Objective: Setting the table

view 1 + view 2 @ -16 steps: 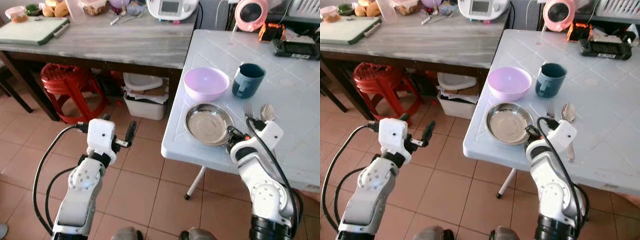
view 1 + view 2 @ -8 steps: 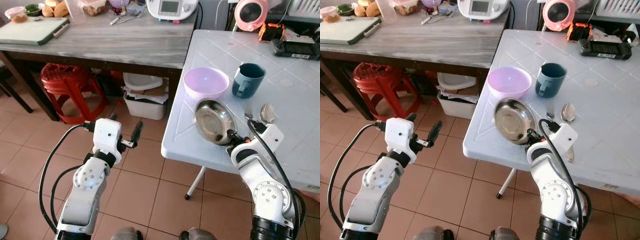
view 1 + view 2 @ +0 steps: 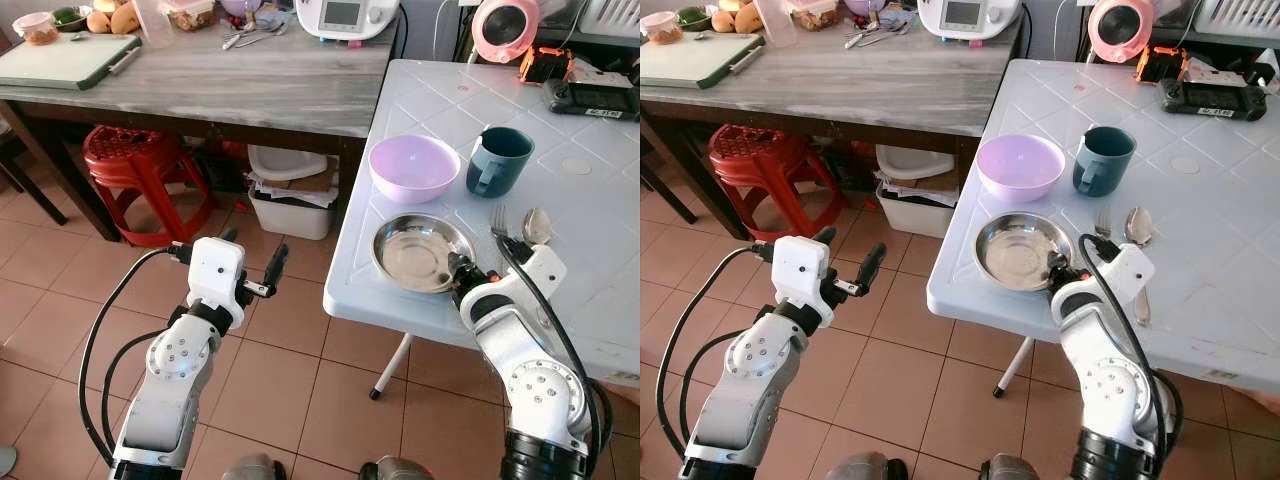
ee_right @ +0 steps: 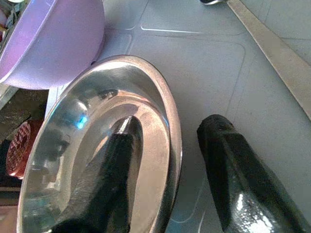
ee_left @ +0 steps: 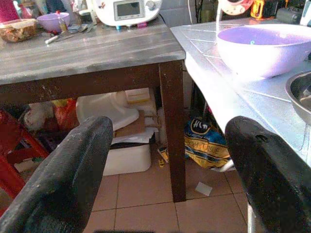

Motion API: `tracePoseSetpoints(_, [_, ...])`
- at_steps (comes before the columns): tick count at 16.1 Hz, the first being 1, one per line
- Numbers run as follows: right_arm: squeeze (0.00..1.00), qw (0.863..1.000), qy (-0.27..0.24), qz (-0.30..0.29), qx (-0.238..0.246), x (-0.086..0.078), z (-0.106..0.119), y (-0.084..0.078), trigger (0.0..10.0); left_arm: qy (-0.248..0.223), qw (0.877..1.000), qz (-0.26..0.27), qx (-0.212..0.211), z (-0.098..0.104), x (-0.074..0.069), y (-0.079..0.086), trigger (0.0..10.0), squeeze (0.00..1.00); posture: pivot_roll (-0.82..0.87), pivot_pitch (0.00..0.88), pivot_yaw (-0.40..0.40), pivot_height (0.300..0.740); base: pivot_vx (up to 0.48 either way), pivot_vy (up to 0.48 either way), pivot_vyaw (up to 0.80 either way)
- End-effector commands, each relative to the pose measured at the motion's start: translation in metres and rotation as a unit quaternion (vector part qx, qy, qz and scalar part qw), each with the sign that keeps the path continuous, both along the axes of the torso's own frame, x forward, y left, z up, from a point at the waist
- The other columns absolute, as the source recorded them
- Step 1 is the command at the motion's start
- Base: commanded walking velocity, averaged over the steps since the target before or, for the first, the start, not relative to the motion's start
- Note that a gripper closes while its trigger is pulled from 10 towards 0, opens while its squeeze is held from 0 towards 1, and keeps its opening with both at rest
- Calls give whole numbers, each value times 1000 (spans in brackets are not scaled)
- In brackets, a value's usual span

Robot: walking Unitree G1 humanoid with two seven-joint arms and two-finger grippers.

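Spoon (image 3: pixel 534 226) handle and fork (image 3: pixel 497 219) handle behind the right arm

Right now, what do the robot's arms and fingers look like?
Both arms are white with round joints and a boxy white block at the wrist. Loose black cables loop alongside each arm. The left gripper and right gripper each have two long, thick, rounded black fingers, slightly shiny in the wrist views.
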State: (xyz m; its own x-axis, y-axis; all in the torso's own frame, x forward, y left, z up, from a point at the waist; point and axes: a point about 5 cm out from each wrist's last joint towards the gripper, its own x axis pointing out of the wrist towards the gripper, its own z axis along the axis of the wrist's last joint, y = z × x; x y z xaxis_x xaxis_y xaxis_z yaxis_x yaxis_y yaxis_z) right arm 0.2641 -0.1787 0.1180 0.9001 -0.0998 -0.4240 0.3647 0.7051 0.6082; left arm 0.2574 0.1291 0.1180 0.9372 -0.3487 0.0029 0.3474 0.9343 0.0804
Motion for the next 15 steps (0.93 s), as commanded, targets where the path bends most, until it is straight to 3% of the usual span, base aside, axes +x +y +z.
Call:
tracePoseSetpoints(1, [0, 996, 54, 26, 61, -5, -21, 31, 10000, -1, 1000, -6, 4, 1, 1, 0, 10000, 0, -7, 28, 62, 740, 0, 0, 0])
tracePoseSetpoints(6, [0, 994, 57, 80, 53, 9, -19, 38, 10000, 8, 1000, -16, 15, -2, -1, -2, 10000, 0, 2, 30, 53, 740, 0, 0, 0])
tracePoseSetpoints(9, [0, 989, 82, 122, -2, 9, -25, 39, 10000, 20, 999, -18, 20, -6, -3, -2, 10000, 0, 4, 31, 51, 740, 0, 0, 0])
tracePoseSetpoints(10, [0, 986, 90, 134, -28, 8, -28, 38, 8588, 20, 999, -18, 20, -7, -4, -2, 10000, 0, 3, 31, 50, 740, 0, 0, 0])
tracePoseSetpoints(11, [0, 982, 101, 145, -59, 7, -32, 35, 2863, 21, 999, -19, 20, -7, -4, -2, 10000, 0, 2, 31, 50, 740, 0, 0, 0])
tracePoseSetpoints(12, [0, 977, 112, 158, -86, 6, -35, 33, 0, 22, 999, -19, 19, -7, -4, -3, 10000, 0, 1, 32, 49, 740, 0, 0, 0])
tracePoseSetpoints(15, [0, 971, 120, 176, -108, 5, -42, 31, 0, 25, 999, -22, 18, -8, -5, -5, 10000, 0, -1, 32, 46, 740, 0, 0, 0])
